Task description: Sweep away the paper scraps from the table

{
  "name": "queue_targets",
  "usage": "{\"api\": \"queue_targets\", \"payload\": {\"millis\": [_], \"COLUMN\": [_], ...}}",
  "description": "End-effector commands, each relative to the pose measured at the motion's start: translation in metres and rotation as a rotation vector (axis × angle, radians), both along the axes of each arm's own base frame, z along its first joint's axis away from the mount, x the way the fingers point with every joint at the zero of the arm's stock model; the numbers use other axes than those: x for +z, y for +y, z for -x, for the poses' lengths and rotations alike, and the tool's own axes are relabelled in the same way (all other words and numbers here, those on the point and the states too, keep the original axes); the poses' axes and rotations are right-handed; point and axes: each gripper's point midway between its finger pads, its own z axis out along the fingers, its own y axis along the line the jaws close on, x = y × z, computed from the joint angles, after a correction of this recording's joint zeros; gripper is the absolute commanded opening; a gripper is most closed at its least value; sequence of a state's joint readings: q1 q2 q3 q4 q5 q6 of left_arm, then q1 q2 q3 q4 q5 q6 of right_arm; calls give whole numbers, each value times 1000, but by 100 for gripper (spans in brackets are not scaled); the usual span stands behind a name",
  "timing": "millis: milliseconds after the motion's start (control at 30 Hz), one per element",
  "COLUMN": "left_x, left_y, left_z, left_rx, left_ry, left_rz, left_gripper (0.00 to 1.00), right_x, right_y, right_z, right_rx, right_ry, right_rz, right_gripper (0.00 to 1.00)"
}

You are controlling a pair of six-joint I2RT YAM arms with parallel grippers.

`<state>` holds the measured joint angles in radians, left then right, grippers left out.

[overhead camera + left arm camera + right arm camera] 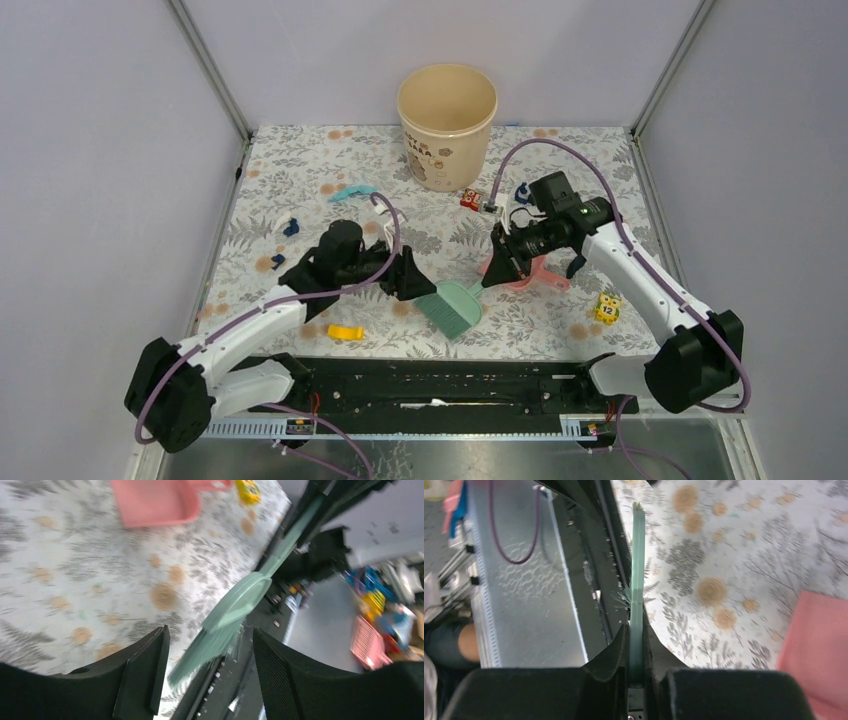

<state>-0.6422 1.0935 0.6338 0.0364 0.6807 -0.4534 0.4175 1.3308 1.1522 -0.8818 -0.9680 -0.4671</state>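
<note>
So the top view is the only one showing the paper scraps [291, 227]. There are a couple of dark blue bits on the left side of the bench [300, 160], another [522, 191] at the back right beside the right arm, and the light-blue strip [352, 191] toward the back left. All of them are well away from the green brush [452, 308] and the pink dustpan [540, 272]. Neither wrist camera catches any of them.

The right wrist view gives what the overhead can't: the right jaws are clamped tight on the brush handle, seen edge-on. In the left wrist view the left jaws stand wide with the brush head running through the gap, and I can't see either finger [145, 672] touching it (pretty blurry though).

Readable text: the yellow cube [607, 308] on the right says "12". The beige bucket [447, 110] at the back has some print, too small to read.
</note>
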Motion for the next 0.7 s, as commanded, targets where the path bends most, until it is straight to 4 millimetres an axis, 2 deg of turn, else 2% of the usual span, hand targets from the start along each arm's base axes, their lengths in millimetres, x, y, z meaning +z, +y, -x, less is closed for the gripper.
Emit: {"api": "queue_targets", "payload": {"millis": [0, 67, 167, 233, 300, 367, 467, 500, 667], "left_x": [19, 23, 28, 25, 21, 14, 7, -5, -30], "left_y": [34, 44, 43, 34, 20, -1, -42, -58, -127], "left_z": [-51, -57, -62, -64, -70, -73, -79, -82, -99], "left_rx": [369, 465, 543, 560, 566, 548, 501, 481, 438], "left_ry": [-113, -118, -98, -79, -73, -72, -82, -72, -82], "left_rz": [-113, -118, -100, -115, -148, -184, -206, -237, -327], "left_gripper": [67, 67, 66, 65, 64, 62, 61, 60, 59], "right_x": [17, 36, 61, 71, 78, 86, 99, 102, 99], "right_y": [-23, -42, -79, -113, -154, -194, -239, -252, -282], "right_z": [-38, -58, -84, -99, -113, -120, -119, -117, -112], "right_rx": [-248, -387, -588, -731, -904, -1063, -1239, -1291, -1465], "right_ry": [-100, -120, -174, -227, -275, -297, -331, -351, -376], "right_rz": [95, 90, 98, 151, 219, 235, 243, 263, 314], "right_gripper": [0, 0, 0, 0, 0, 0, 0, 0, 0]}}
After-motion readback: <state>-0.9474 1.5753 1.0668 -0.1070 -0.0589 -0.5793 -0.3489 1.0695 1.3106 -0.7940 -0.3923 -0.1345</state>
